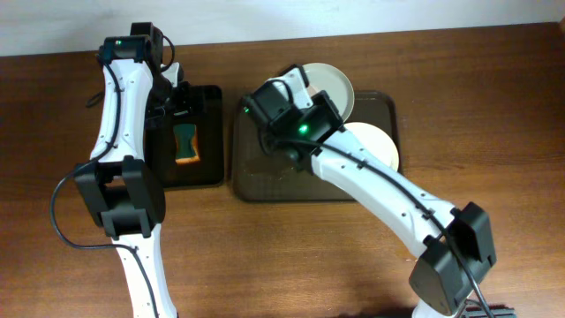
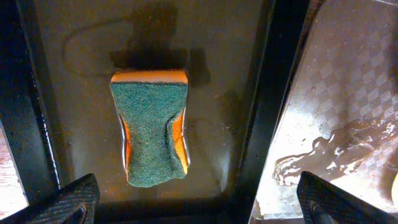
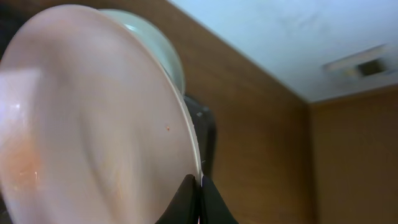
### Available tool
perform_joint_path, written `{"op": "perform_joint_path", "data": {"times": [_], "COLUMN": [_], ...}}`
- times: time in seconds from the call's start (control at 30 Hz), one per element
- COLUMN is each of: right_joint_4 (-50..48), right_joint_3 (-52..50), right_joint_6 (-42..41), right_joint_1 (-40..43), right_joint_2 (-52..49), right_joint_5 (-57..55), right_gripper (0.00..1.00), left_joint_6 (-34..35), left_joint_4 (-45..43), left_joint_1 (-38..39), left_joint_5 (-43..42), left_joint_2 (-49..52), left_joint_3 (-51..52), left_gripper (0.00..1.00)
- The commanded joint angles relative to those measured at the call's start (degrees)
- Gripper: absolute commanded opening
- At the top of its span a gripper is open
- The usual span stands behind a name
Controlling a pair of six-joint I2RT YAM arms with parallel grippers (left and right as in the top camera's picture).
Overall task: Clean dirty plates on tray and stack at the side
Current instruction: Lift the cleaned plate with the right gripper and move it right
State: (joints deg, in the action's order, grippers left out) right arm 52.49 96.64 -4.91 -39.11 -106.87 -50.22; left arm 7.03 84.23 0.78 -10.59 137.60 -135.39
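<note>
Wooden table (image 1: 459, 97): left claw (image 2: 199, 202) spread wide over sponge (image 2: 151, 127), right claw (image 3: 198, 200) clamping a seemingly smeared plate (image 3: 87, 124).

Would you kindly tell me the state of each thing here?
Round white plate: held tilted, faint orange smear.
Right hand: shut on the plate's rim.
Left hand: open, empty.
Green-and-orange sponge: lying loose in small black tray.
Dark brown rectangular tray: wet.
</note>
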Motion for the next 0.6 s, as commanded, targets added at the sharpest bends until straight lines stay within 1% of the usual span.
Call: {"op": "perform_joint_path", "data": {"times": [0.0,0.1,0.33,0.4,0.43,0.47,0.5,0.53,0.57], "right_joint_4": [-0.66,-1.53,-5.11,-3.19,-1.79,-1.81,-1.92,-1.99,-2.25], "right_joint_3": [1.51,1.51,1.49,1.46,1.44,1.42,1.42,1.42,1.42], "right_joint_6": [1.77,6.21,6.19,7.85,3.82,-2.21,-7.54,-9.14,-9.14], "right_joint_1": [-3.34,-4.81,-4.22,-1.4,0.87,3.74,8.13,13.38,18.05], "right_joint_2": [1.31,1.31,1.29,1.29,1.29,1.29,1.29,1.29,1.29], "right_joint_5": [-15.8,-18.03,-16.98,-4.24,1.42,6.54,18.16,33.75,45.79], "right_gripper": [0.04,0.04,0.04,0.04,0.04,0.04,0.04,0.04,0.04], "left_joint_6": [-0.9,-0.9,-0.9,-0.9,-0.9,-0.9,-0.9,-0.9,-0.9], "left_joint_4": [0.04,0.04,0.04,0.04,0.04,0.04,0.04,0.04,0.04], "left_joint_1": [-0.2,-0.2,-0.2,-0.2,-0.2,-0.2,-0.2,-0.2,-0.2], "left_joint_5": [-0.59,-0.59,-0.59,-0.59,-0.59,-0.59,-0.59,-0.59,-0.57], "left_joint_2": [0.09,0.09,0.09,0.09,0.09,0.09,0.09,0.09,0.09], "left_joint_3": [-0.46,-0.46,-0.46,-0.46,-0.46,-0.46,-0.46,-0.46,-0.46], "left_gripper": [1.0,1.0,1.0,1.0,1.0,1.0,1.0,1.0,1.0]}}
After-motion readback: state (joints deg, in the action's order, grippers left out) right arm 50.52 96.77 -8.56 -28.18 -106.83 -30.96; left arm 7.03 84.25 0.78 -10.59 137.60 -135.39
